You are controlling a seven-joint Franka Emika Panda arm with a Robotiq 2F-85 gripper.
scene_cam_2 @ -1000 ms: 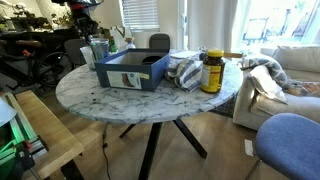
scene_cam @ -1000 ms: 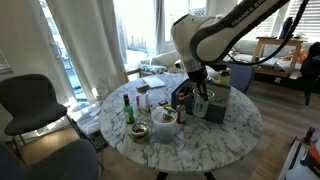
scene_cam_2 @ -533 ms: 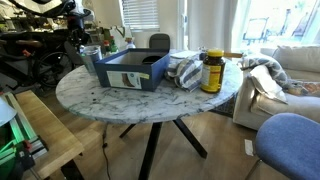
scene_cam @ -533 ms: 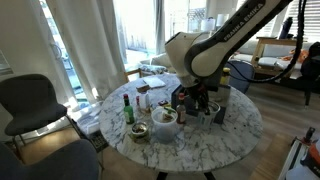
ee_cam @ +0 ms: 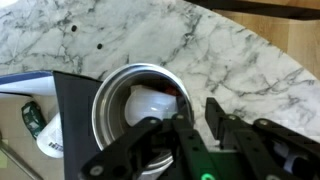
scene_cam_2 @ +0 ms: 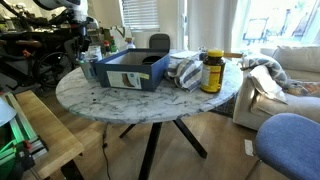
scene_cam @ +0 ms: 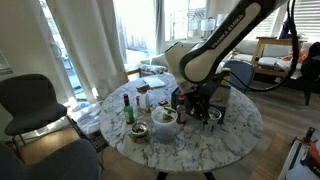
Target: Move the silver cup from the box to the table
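In the wrist view I look down into the silver cup (ee_cam: 132, 104). My gripper (ee_cam: 183, 116) is opening around its rim, with one finger inside and one outside. The cup stands beside the dark box (ee_cam: 70, 118) on the white marble table (ee_cam: 200, 50). In an exterior view my gripper (scene_cam: 196, 107) is low beside the box (scene_cam: 216, 113), which the arm mostly hides. In an exterior view my gripper (scene_cam_2: 86, 52) is at the far end of the box (scene_cam_2: 130, 70).
A green bottle (scene_cam: 127, 108), a white pot (scene_cam: 165, 122) and a small bowl (scene_cam: 138, 131) stand near the gripper. A yellow jar (scene_cam_2: 212, 72) and a crumpled cloth (scene_cam_2: 185, 70) lie beside the box. Chairs surround the round table (scene_cam_2: 120, 100).
The arm has swung lower and sideways, carrying the cup from above the box down toward the box's end near the white pot.
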